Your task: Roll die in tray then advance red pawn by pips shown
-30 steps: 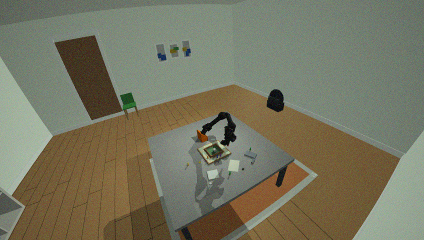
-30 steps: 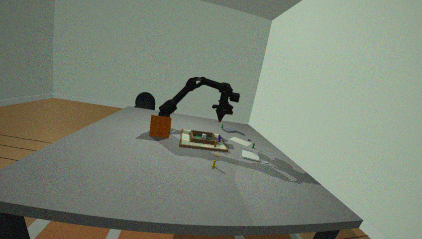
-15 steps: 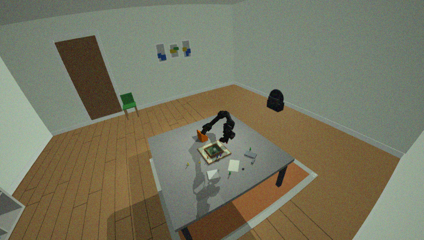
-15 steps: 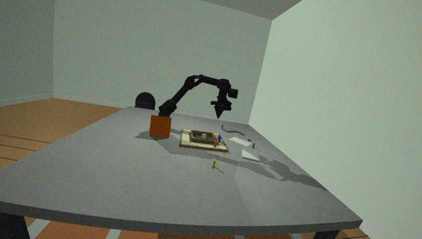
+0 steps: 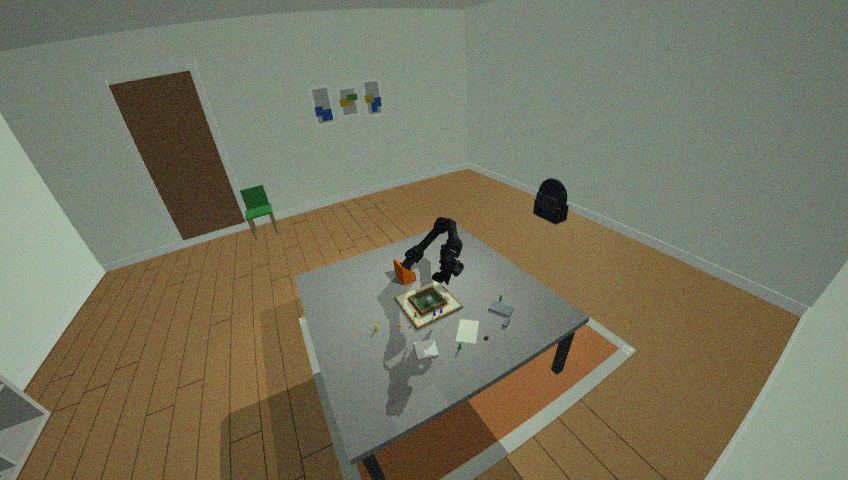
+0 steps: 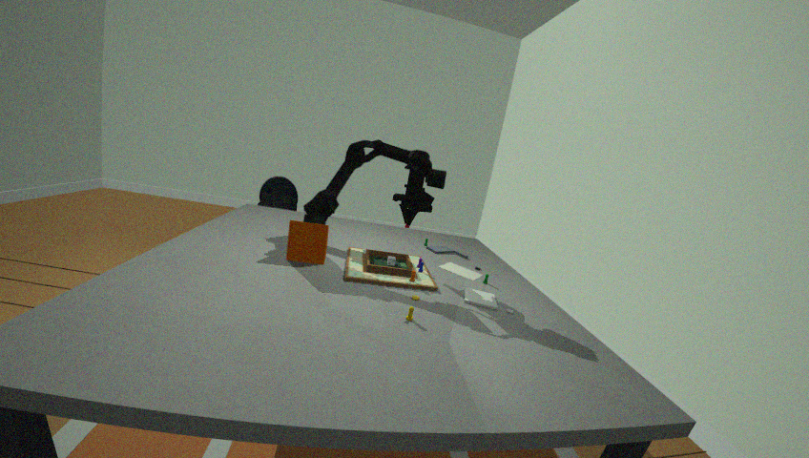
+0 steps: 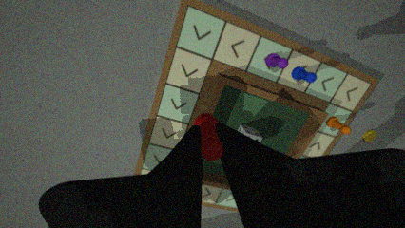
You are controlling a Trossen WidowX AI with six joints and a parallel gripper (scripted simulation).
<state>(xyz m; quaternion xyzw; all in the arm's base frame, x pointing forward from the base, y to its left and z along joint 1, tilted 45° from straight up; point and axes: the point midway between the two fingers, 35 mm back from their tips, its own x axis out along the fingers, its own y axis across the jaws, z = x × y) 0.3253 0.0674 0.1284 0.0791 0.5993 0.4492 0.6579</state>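
My gripper (image 5: 440,280) (image 6: 407,223) (image 7: 207,131) is shut on the red pawn (image 6: 406,226) (image 7: 211,142). It holds the pawn in the air above the board (image 6: 356,272) (image 7: 202,40); in the wrist view the pawn overlaps the tray's left edge. The white die (image 6: 391,260) (image 7: 249,132) lies in the green-floored tray (image 6: 388,270); its pips are not readable. The purple pawn (image 7: 274,61) and the blue pawn (image 7: 301,74) stand on neighbouring squares of one side. The orange pawn (image 6: 413,276) (image 7: 336,123) stands on another side. Arrows mark the squares.
An orange block (image 5: 404,272) (image 6: 306,242) stands near the arm's base. A yellow pawn (image 5: 376,327) (image 6: 409,314), a small yellow piece (image 6: 415,298) (image 7: 369,136), green pawns (image 5: 459,346) (image 5: 500,297), a paper sheet (image 5: 467,331), a white box (image 6: 481,298) and a grey flat object (image 5: 501,308) lie around the board.
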